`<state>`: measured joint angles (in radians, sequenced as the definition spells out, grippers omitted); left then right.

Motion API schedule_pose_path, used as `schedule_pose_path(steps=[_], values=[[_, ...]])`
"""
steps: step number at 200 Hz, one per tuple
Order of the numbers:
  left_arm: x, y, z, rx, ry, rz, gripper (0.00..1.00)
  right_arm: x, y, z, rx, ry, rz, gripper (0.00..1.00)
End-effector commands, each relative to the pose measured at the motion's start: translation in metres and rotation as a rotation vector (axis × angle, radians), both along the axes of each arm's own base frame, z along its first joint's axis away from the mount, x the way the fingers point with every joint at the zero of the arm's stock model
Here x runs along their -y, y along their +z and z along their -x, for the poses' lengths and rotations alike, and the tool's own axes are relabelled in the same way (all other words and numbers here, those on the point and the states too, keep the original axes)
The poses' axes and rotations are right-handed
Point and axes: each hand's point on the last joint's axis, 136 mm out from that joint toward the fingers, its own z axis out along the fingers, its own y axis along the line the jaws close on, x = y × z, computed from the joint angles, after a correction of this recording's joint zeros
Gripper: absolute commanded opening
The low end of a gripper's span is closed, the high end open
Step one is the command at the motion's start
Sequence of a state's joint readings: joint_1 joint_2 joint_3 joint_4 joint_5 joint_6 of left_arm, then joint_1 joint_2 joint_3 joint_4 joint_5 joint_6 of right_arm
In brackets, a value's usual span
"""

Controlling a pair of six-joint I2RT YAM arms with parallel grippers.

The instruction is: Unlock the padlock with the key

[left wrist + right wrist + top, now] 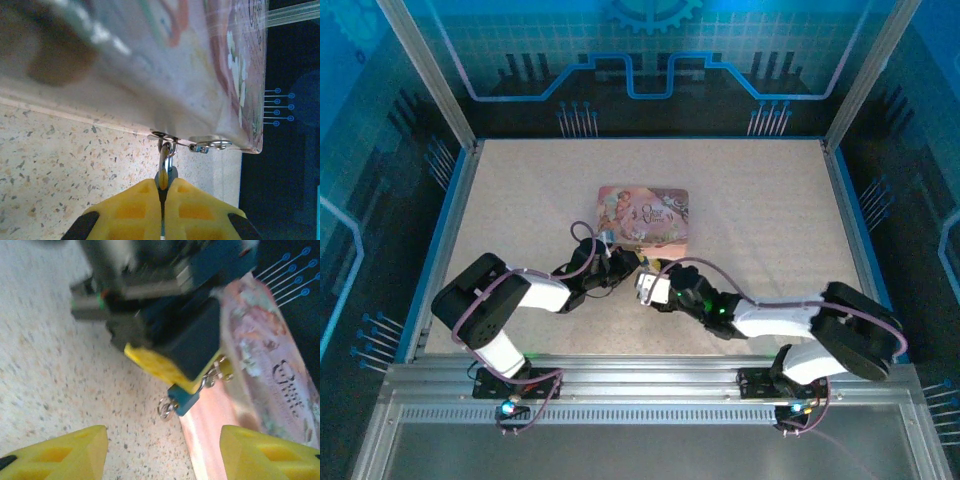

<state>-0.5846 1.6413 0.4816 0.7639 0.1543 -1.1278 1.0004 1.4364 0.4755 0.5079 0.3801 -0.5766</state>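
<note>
From above, the box (643, 215) lies near the middle of the table (520, 200), and both arms reach to its 6 o'clock edge. The left gripper (620, 262) comes in from 8 o'clock and the right gripper (642, 272) from 5 o'clock, so the two tips almost meet. The padlock is too small to find from here. In the left wrist view the yellow fingers (135, 205) are pressed together on the padlock (162, 176). Its thin shackle (167, 151) goes up at 12 o'clock into the hasp (172, 137) on the box edge. In the right wrist view the padlock (183, 398) is a small blue block under the left finger, at 9 o'clock of the box. A little ring (164, 409) hangs from its free end; this ring belongs to the key. The right fingers (60, 450) stand wide apart at 7 and 5 o'clock of the picture, with nothing between them. I think the step in hand is to grasp and turn the key already in the lock. To do it well, the left grip should hold the body firm without pulling on the hasp, and turn the keyhole end toward the right gripper. The right one should take the key by its head, then turn gently. The box lid looks up; what is inside is hidden.
</note>
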Motion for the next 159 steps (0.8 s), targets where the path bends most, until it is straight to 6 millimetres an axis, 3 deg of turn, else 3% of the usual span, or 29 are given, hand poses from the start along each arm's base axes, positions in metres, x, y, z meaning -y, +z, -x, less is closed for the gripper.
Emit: schedule_pose_path(steps=[1,55,159], values=[[0.008,0.015,-0.001,0.010,-0.016,0.034,0.07,-0.010,0.007,-0.011,0.132,-0.022,0.047,0.59],[0.010,0.019,-0.001,0.002,-0.013,0.060,0.06,-0.019,0.000,-0.020,0.110,-0.021,0.054,0.43],[0.011,0.024,-0.003,-0.004,-0.004,0.087,0.06,-0.007,-0.005,-0.031,0.095,-0.019,0.096,0.34]])
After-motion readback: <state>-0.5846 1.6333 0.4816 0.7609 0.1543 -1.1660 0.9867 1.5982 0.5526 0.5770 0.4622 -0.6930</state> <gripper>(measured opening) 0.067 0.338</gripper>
